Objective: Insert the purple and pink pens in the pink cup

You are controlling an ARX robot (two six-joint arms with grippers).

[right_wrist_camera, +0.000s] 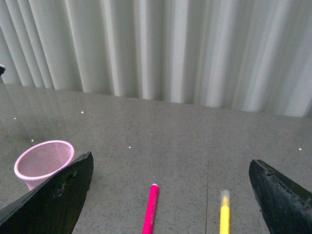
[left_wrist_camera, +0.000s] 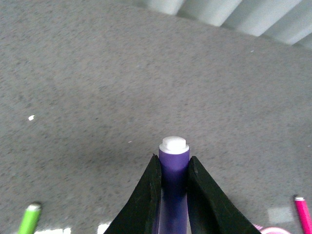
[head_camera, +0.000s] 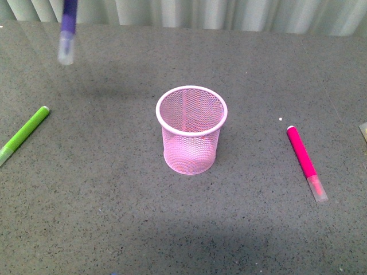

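Observation:
The purple pen (head_camera: 67, 30) hangs upright high at the far left of the front view, clear cap pointing down, well left of and above the pink cup (head_camera: 191, 129). My left gripper (left_wrist_camera: 173, 168) is shut on the purple pen (left_wrist_camera: 174, 161), whose white end tip sticks out past the fingertips. The pink mesh cup stands upright mid-table and looks empty. The pink pen (head_camera: 306, 162) lies flat on the table right of the cup. My right gripper (right_wrist_camera: 170, 183) is open above the table, with the pink pen (right_wrist_camera: 150, 208) lying between its fingers and the cup (right_wrist_camera: 44, 162) off to one side.
A lime-green marker (head_camera: 23, 135) lies at the table's left edge. A yellow marker (right_wrist_camera: 224, 212) lies beside the pink pen in the right wrist view. White pleated curtains (head_camera: 229, 12) hang behind the grey speckled table (head_camera: 114, 195).

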